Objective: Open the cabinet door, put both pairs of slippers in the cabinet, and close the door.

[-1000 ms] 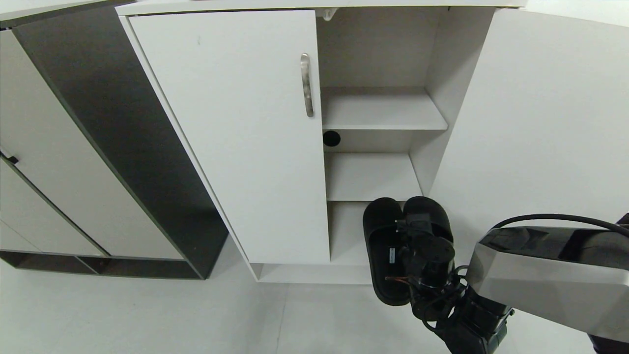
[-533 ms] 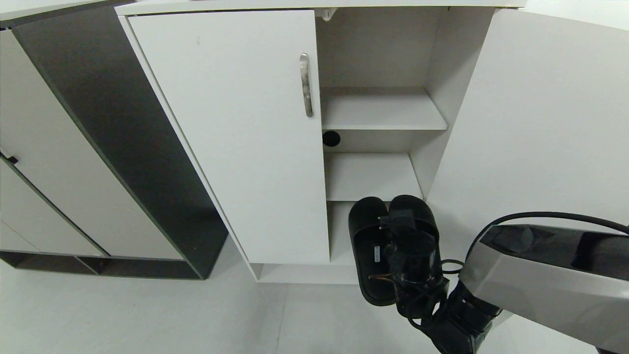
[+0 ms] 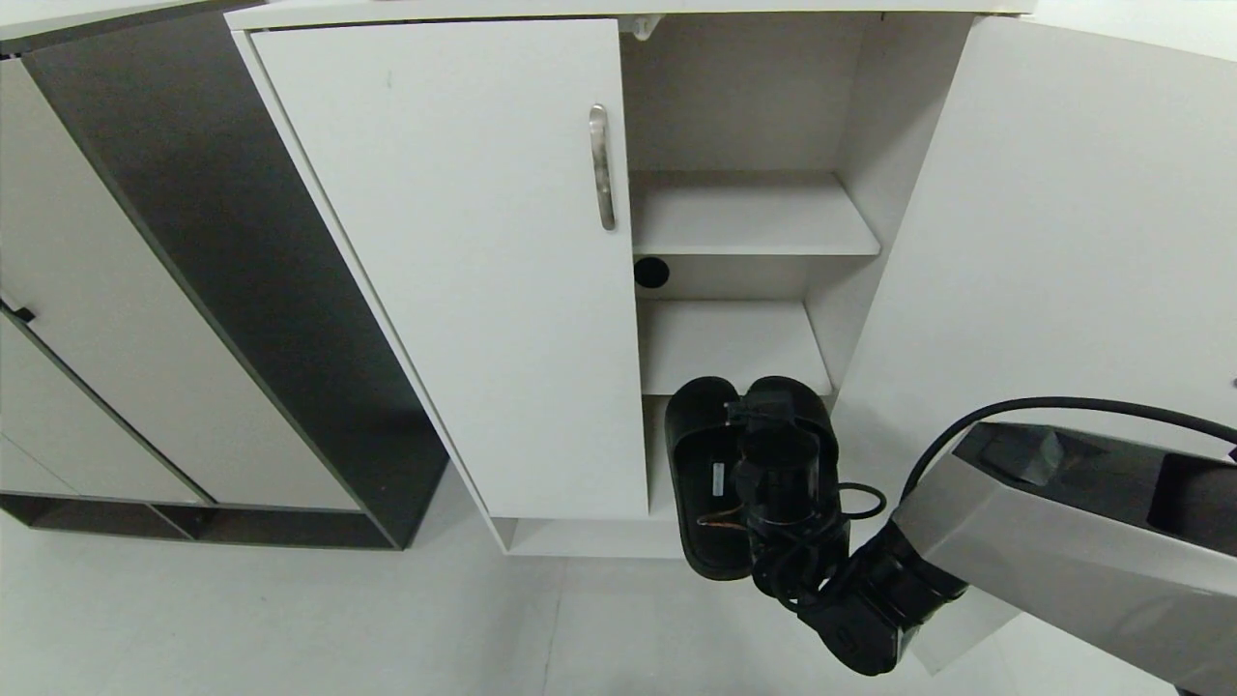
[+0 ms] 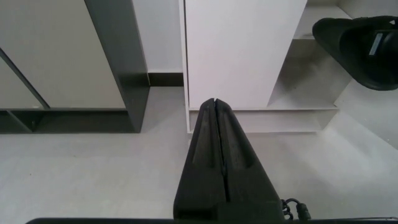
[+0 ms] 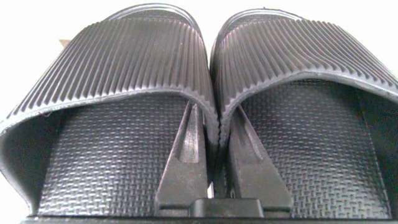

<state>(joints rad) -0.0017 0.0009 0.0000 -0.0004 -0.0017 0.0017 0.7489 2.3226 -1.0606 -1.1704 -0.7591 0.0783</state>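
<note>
A pair of black slippers (image 3: 704,483) hangs side by side in front of the white cabinet's lowest compartment (image 3: 665,454), toes toward it. My right gripper (image 3: 765,427) is shut on them. In the right wrist view one finger lies inside each slipper (image 5: 143,74), and the right gripper (image 5: 208,121) pinches their touching inner walls together. The cabinet's right door (image 3: 1044,242) stands open; its left door (image 3: 464,261) with a metal handle (image 3: 602,166) is closed. My left gripper (image 4: 215,106) is shut on nothing, low over the floor before the cabinet, with the slippers (image 4: 360,43) farther off.
Two bare shelves (image 3: 749,217) (image 3: 730,343) sit above the lowest compartment, with a round hole (image 3: 652,273) in the back wall. A dark-sided unit (image 3: 242,290) stands left of the cabinet. Bare grey floor (image 3: 290,619) lies in front.
My right arm has carried the slippers to the left and nearer the cabinet's lowest compartment. The doors have not moved.
</note>
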